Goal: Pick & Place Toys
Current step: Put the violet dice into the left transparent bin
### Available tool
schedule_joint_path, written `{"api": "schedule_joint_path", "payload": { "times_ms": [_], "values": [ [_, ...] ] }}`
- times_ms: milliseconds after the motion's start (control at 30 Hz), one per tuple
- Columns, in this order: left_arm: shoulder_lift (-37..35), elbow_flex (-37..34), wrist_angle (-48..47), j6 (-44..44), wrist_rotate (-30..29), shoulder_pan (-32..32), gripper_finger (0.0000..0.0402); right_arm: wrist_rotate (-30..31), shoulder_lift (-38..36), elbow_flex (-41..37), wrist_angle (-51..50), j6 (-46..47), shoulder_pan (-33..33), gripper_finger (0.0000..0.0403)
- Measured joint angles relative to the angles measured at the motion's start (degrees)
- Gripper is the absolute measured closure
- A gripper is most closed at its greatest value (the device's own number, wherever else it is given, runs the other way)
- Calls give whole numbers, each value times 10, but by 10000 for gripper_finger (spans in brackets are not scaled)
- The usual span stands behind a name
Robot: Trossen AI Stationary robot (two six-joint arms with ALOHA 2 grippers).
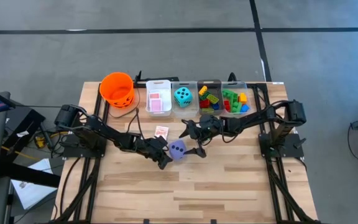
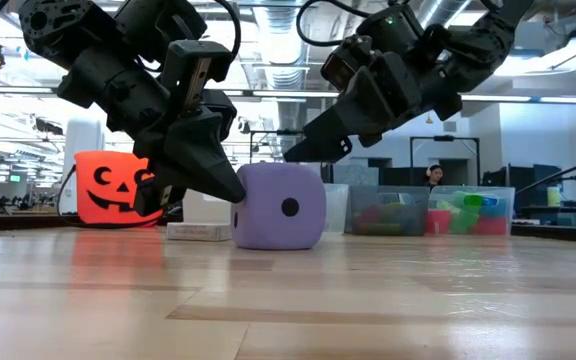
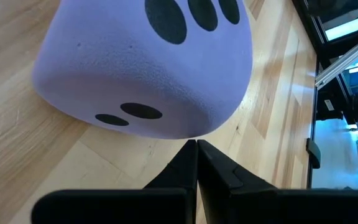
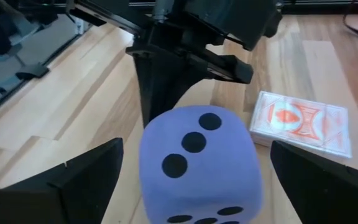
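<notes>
Purple die [image 3: 145, 65] fills the left wrist view, sitting on the wooden counter [image 1: 229, 180] near its middle, three-dot face up, one-dot face toward the low camera. Left tool [image 3: 196, 152]: fingers pressed together, tips right at the die's lower edge, pushing-style contact rather than a grip; cannot tell if actually touching. Right tool [image 4: 191, 180]: fingers spread wide apart, one on each side of the die, not touching it, hovering just above. Red-and-white card deck [image 1: 161, 132] lies flat on the counter just behind the die. Along the back edge: orange pumpkin bucket [image 1: 117, 89], then a row of bins: white bin [image 1: 158, 84] holding a pink deck [image 1: 157, 101], next bin with the teal die [image 1: 183, 96], last two with mixed plastic bricks [image 1: 234, 101].
</notes>
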Motion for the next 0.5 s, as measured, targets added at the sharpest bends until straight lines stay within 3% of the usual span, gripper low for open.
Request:
{"api": "schedule_joint_path", "payload": {
  "times_ms": [500],
  "values": [
    [0, 0, 3, 0, -1, 0, 401, 26, 0, 0, -8, -10, 1, 7]
  ]
}}
